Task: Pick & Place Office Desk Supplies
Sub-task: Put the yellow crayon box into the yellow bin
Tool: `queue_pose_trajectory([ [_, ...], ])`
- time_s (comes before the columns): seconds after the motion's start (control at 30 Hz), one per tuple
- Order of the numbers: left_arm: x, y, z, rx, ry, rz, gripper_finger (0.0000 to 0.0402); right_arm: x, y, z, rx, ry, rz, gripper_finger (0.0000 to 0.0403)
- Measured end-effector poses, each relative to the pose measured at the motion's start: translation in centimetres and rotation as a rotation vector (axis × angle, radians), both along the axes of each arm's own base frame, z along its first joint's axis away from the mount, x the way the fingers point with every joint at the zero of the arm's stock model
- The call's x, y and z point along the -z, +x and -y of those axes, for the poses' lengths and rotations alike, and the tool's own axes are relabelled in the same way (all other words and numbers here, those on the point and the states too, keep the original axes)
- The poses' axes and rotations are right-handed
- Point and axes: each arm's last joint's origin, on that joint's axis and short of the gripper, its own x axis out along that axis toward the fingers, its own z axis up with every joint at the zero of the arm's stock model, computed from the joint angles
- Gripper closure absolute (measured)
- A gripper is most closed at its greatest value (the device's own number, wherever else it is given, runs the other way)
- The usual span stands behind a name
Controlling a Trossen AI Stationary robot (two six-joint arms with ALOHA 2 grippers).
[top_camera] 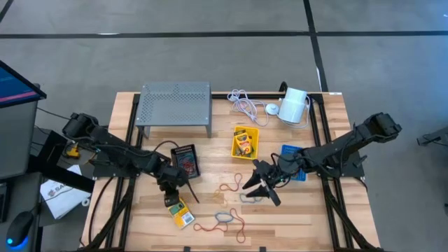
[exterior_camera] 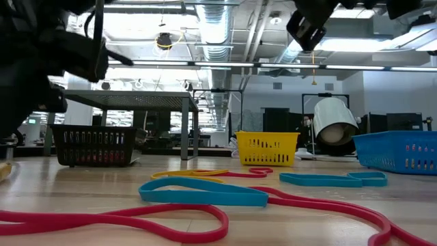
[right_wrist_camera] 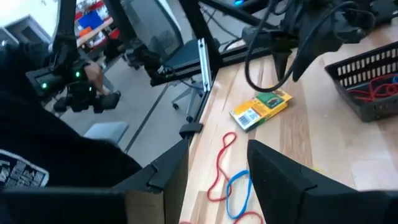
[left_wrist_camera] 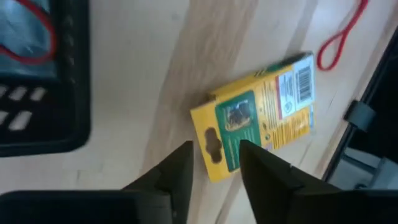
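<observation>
While both arms hang over the middle of the table, we note this:

Left gripper [top_camera: 173, 190]: low centre-left of the high view, just above the crayon box [top_camera: 180, 213]. In the left wrist view its fingers [left_wrist_camera: 177, 168] stand apart with nothing between them, the box [left_wrist_camera: 260, 116] flat on the wood just beyond the tips.

Right gripper [top_camera: 257, 183]: centre-right of the high view, fingers spread and empty, over the loose rubber bands [top_camera: 231, 187].

Bins: black bin [top_camera: 185, 160] centre-left with red bands inside; yellow bin [top_camera: 245, 142] at centre, apparently holding another crayon box; blue bin [top_camera: 292, 155] partly under the right arm.

Handling: we judge the box light, stiff cardboard, likely to skid on the wood; take it across its narrow width. The bands are limp and thin; pinch one strand against the table.
</observation>
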Motion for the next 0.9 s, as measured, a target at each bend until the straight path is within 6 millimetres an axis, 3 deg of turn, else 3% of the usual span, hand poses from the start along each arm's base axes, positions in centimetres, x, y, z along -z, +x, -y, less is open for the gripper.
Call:
queue_pose_trajectory([
  [0.3,1.1,0.5,0.3,0.002,-0.05,-0.057,0.0228,0.3,-0.2,-0.4,-0.021,-0.024,-0.022,0.0243],
  [0.47,1.6,0.6,0.6,0.0,-0.044,-0.045,0.0225,0.3,-0.3,-0.4,-0.025,-0.038,-0.017,0.0243],
  [0.7,4.0,-0.9,0.7,-0.078,-0.111,-0.009,0.0228,0.3,-0.3,-0.4,-0.025,-0.039,-0.017,0.0243],
  [0.9,4.2,-0.8,0.8,-0.085,-0.144,0.035,0.0228,0.2,-0.3,-0.4,-0.025,-0.037,-0.006,0.0243],
])
